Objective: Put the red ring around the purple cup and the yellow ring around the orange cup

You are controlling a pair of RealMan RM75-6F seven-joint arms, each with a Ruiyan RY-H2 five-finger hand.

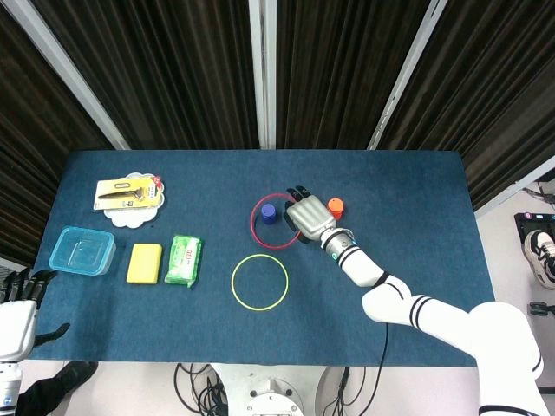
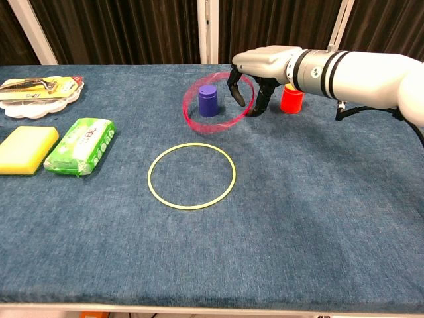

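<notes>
My right hand [image 1: 308,213] [image 2: 264,70] holds the red ring [image 1: 260,237] [image 2: 211,125] by its right side, tilted, over the purple cup [image 1: 269,213] [image 2: 208,100]. The cup shows inside the ring's outline in both views. The orange cup [image 1: 336,207] [image 2: 291,98] stands just right of that hand. On the cloth nearer me lies the yellow ring [image 1: 259,282] [image 2: 191,175], flat and alone. My left hand [image 1: 19,310] hangs off the table's near left corner with fingers spread and nothing in it.
At the left are a green packet [image 1: 184,259] [image 2: 80,146], a yellow sponge [image 1: 144,263] [image 2: 24,150], a clear blue box [image 1: 82,251] and a white plate with a carded tool [image 1: 128,191] [image 2: 38,87]. The blue tablecloth [image 1: 416,260] covers the table.
</notes>
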